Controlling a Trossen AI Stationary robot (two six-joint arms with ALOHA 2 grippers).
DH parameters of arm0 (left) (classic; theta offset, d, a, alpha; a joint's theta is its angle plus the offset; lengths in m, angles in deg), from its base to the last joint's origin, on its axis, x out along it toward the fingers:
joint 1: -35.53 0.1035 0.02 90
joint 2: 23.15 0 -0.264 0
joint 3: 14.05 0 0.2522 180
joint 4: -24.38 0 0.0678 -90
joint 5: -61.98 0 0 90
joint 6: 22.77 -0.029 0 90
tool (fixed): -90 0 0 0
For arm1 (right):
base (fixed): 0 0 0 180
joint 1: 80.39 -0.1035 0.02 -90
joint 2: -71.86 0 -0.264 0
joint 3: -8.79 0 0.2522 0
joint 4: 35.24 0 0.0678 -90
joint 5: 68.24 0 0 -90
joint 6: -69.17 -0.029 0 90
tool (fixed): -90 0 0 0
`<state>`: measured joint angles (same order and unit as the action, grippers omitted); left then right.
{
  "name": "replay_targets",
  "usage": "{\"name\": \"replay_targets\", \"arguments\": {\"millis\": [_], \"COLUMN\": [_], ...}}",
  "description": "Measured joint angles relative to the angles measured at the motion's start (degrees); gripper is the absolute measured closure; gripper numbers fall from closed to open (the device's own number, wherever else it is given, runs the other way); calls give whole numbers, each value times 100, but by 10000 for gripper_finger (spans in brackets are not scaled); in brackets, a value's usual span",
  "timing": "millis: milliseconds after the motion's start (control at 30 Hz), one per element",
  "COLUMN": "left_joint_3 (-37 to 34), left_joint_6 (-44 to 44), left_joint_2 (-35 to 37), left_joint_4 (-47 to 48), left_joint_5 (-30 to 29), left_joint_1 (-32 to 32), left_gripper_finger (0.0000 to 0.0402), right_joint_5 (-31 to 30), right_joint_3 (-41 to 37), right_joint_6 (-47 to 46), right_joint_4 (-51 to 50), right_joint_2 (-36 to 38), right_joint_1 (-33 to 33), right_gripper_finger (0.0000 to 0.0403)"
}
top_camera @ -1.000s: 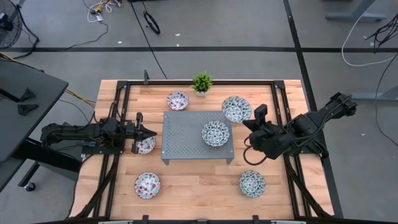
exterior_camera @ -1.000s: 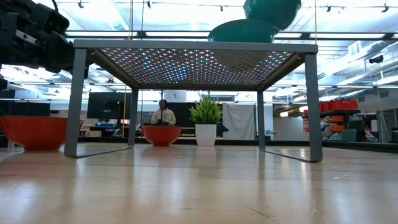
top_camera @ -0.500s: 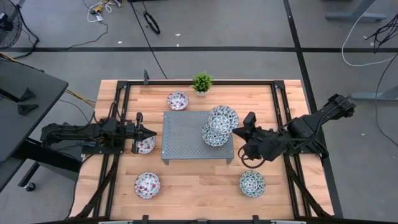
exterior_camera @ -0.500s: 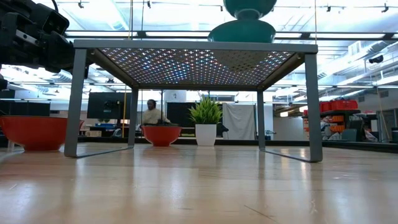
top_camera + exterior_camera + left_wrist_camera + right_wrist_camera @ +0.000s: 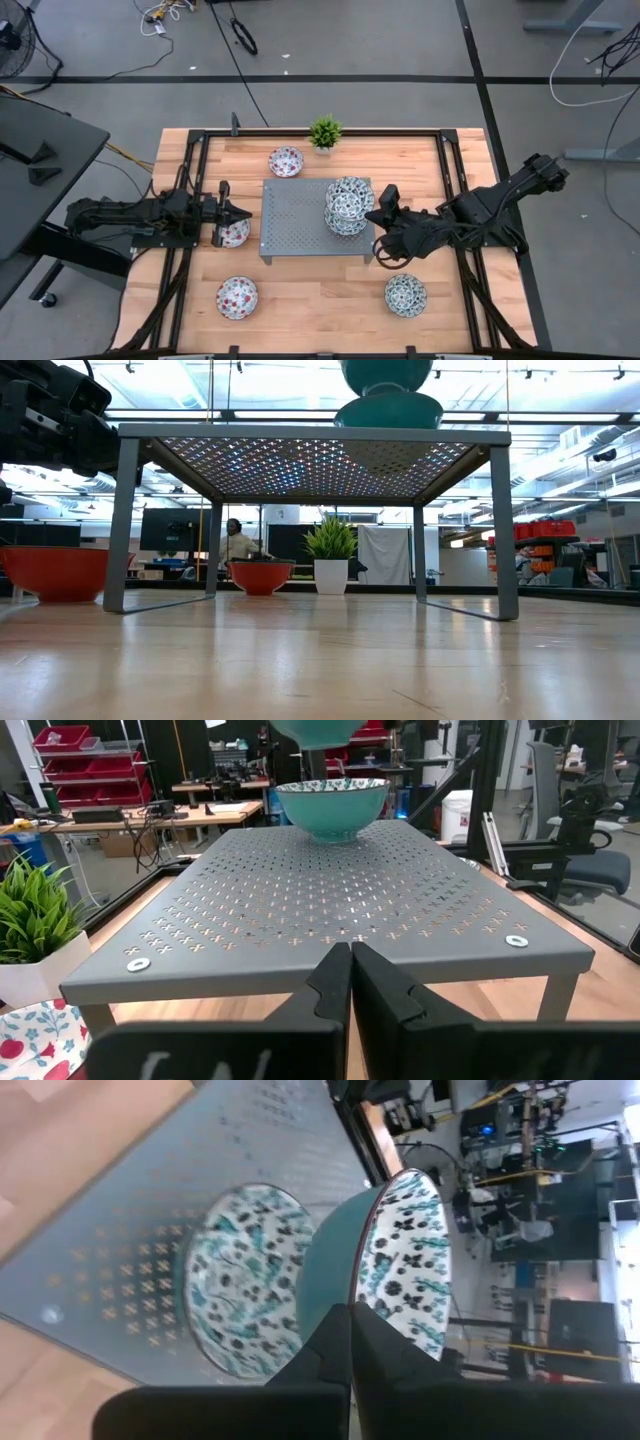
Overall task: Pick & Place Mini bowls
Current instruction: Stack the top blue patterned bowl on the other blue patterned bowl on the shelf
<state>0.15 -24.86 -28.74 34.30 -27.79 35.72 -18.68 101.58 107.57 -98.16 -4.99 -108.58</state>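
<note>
Ceramic carried bowl (image 5: pixel 352 192), centre frame, looks brittle and slick; right gripper (image 5: pixel 377 212) pinches its rim, left gripper (image 5: pixel 236 212) closed empty.

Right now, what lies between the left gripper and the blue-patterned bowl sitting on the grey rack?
Only bare perforated rack top separates the shut left gripper from the seated bowl, as the left wrist view shows.

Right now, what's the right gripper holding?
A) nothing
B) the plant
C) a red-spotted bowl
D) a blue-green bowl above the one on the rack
D: the right gripper is shut on the rim of a blue-green bowl, carried above the other blue-green bowl sitting on the grey rack.
</note>
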Motion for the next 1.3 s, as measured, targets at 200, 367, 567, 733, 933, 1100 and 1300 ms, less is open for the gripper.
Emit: {"name": "replay_targets", "arguments": {"millis": [200, 367, 567, 733, 933, 1100, 1300], "left_joint_3": [1, 1, -1, 0, 1, -1, 0], "left_joint_6": [0, -2, 0, -1, 0, 0, 0], "left_joint_2": [-1, -1, 1, 0, 0, 1, -1], "left_joint_4": [0, -2, -1, -1, 0, -1, -2], "left_joint_5": [2, 0, 1, 0, 0, 0, 2], "left_joint_1": [0, 2, 2, 1, 2, 1, 1], "left_gripper_finger": [383, 383, 383, 383, 383, 383, 383], "right_joint_5": [120, 107, 183, 363, 392, 442, 693], "right_joint_3": [-268, -470, -596, -746, -889, -903, -903], "right_joint_6": [-56, -71, -89, -86, -43, -43, -68], "right_joint_4": [164, 211, 332, 408, 481, 525, 518], "right_joint_2": [-8, -8, -8, -6, -6, -4, -4], "right_joint_1": [0, 0, 0, 0, 2, 28, 132], "right_gripper_finger": [403, 403, 403, 403, 403, 403, 403]}}
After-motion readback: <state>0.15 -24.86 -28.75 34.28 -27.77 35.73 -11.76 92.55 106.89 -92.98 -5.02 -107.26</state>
